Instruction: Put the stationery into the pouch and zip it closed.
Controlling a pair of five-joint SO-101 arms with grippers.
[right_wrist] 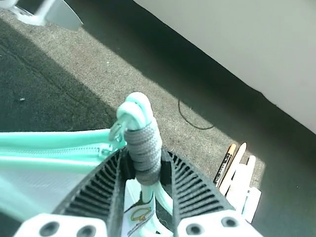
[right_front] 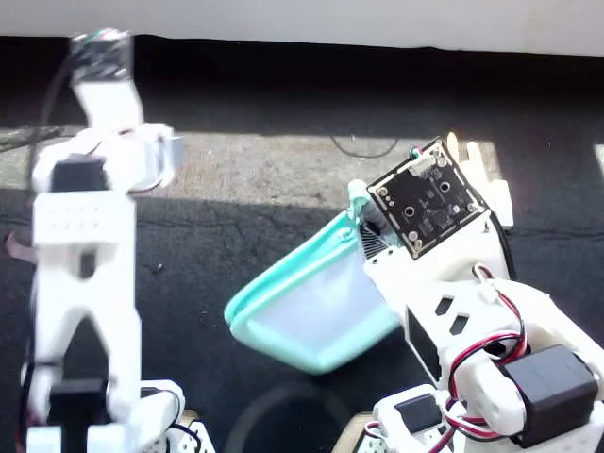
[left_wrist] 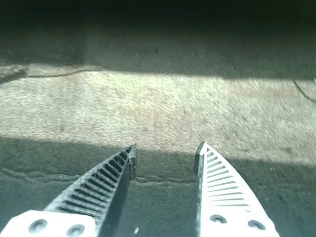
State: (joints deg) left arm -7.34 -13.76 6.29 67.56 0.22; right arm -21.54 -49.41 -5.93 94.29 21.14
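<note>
A mint-green pouch with a pale mesh side hangs tilted above the dark mat. My right gripper is shut on its grey-wrapped corner loop, next to the zipper end. The stationery, a pencil and several pale sticks, lies on the sunlit mat beyond the pouch, seen as stationery behind the right arm from above. My left gripper is open over bare mat at the left side of the table, with nothing between its fingers.
A dark mat covers the table, crossed by a bright band of sunlight. A thin dark wire lies on it near the far side. A pale wall runs along the back edge.
</note>
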